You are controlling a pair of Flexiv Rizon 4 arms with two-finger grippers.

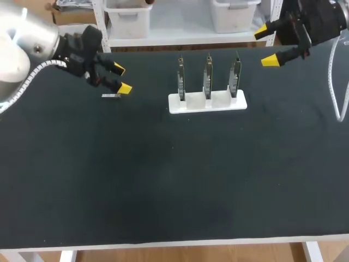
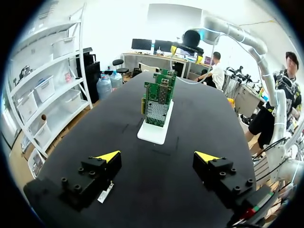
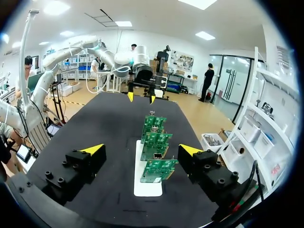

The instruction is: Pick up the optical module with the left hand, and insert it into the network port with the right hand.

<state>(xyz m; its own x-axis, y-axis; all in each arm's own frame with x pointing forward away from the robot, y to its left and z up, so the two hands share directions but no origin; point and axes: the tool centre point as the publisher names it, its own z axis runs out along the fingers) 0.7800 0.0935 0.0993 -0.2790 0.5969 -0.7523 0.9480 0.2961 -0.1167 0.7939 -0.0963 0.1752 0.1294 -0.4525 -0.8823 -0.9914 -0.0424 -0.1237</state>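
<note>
The optical module (image 1: 110,96), a small silver bar, lies flat on the black table (image 1: 163,180) at the back left. My left gripper (image 1: 121,78) hovers open just above and beside it. In the left wrist view the module (image 2: 105,192) lies under one finger of that gripper (image 2: 157,156), not between the tips. Three green circuit boards (image 1: 208,76) with network ports stand upright in a white holder (image 1: 207,102) at the back middle. My right gripper (image 1: 266,46) hangs open, high at the back right, empty. In the right wrist view the boards (image 3: 154,145) stand ahead of the right gripper (image 3: 141,149).
A white cable (image 1: 338,93) loops over the table's right edge. The left arm's gripper (image 3: 141,96) shows far beyond the boards in the right wrist view. The holder (image 2: 154,133) stands well ahead of the left gripper.
</note>
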